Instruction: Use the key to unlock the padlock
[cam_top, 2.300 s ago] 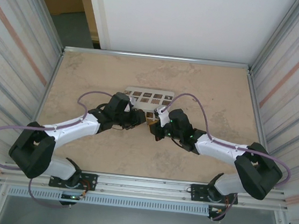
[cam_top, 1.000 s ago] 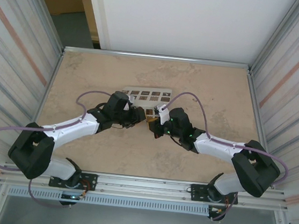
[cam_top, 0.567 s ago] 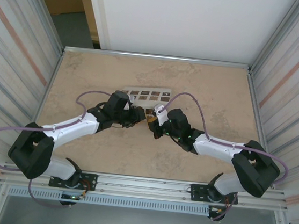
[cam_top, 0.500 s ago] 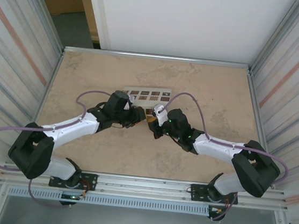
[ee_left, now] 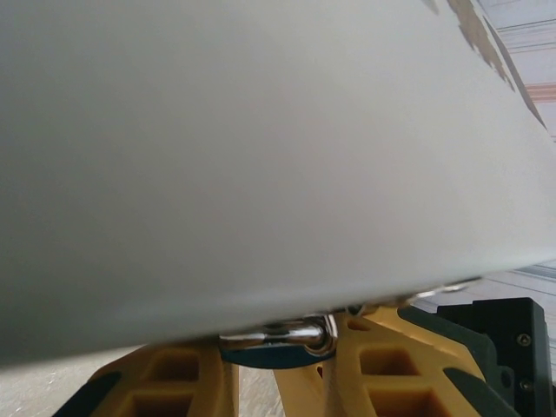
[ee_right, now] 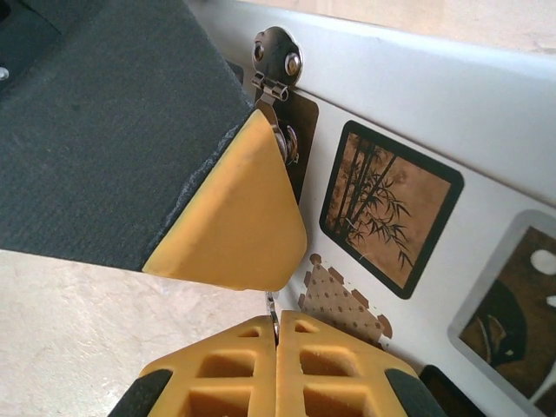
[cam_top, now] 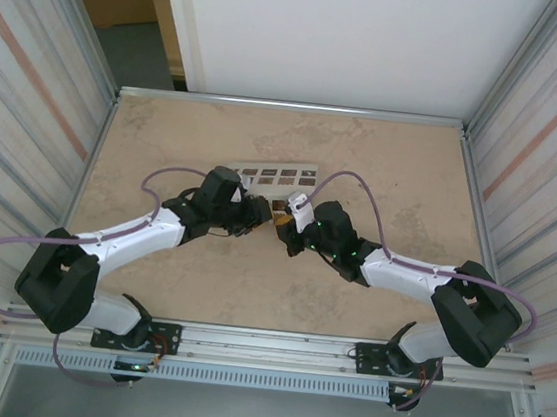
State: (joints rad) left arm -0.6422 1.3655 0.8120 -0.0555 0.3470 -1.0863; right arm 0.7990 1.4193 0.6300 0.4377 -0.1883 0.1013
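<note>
Between the right gripper [ee_right: 277,337]'s own fingertips, at the bottom of its wrist view, a thin sliver of metal was pinched, judged to be the key [ee_right: 271,306]. The two yellow fingers were clenched flat together on it, presumably so that the blade would be stiff and pointed ahead.

Just beyond those fingertips, one of the left gripper [ee_left: 274,349]'s yellow fingers [ee_right: 230,217] was set against the face of the white box [ee_right: 434,95], and the lock was hidden behind it from that side.

Between the left fingers, in that arm's wrist view, the teal padlock [ee_left: 259,354] was clamped by its small body, with its silver shackle [ee_left: 291,332] showing just above. The jaws were narrowed onto it rather than fully closed. It was judged to be gripped this way so that it would be steadied while the key was brought to it.

Directly above those fingers the box lay very close to the lens. Whether the shackle was threaded through anything on the box could not be told.

Farther past the right fingertips a metal hasp [ee_right: 276,50] was fixed to the box, and brown bamboo-patterned squares [ee_right: 387,208] were printed to the right of it. The keyhole was not shown, so the key was not judged to be seated yet.
</note>
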